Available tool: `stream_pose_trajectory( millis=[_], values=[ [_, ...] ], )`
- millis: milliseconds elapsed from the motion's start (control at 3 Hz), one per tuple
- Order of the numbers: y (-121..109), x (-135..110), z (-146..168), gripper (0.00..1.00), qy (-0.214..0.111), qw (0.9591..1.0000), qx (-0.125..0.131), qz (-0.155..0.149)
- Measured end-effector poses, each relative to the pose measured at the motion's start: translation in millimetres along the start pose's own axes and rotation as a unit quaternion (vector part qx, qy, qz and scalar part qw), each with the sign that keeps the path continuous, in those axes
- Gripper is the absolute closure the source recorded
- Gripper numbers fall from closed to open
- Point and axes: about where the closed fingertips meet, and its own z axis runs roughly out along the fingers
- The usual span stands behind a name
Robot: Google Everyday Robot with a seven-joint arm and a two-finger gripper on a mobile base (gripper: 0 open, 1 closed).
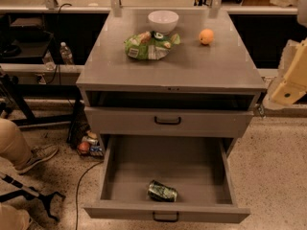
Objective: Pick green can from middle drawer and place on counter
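A white bowl (163, 20) sits at 12 o'clock in the view, with a crumpled light-green snack bag (147, 46) just at its 6 o'clock. An orange (206, 36) lies apart at the bag's 3 o'clock. A water bottle (66, 53) stands at 10 o'clock and a sneaker (41, 155) at 8 o'clock. The hand (290, 83) hangs at 3 o'clock.

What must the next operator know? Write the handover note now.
Hand: at the right edge of the view, well above counter height and well away from the can.
Can: lying on its side near the front of the open drawer.
Counter: holds a bowl, a bag and an orange.
Done: drawer is open.
Left: reach in, grasp the can, lift it out and set it on the counter.
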Motion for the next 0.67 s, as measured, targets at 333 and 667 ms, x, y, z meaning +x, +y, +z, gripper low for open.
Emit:
stream_pose_trajectory(
  millis=[333,667],
  values=[
    [0,0,0,0.00,0.000,1.0000,0.000,0.000],
    [16,4,17,0.00,-0.006,0.9997,-0.012,0.022]
  ],
)
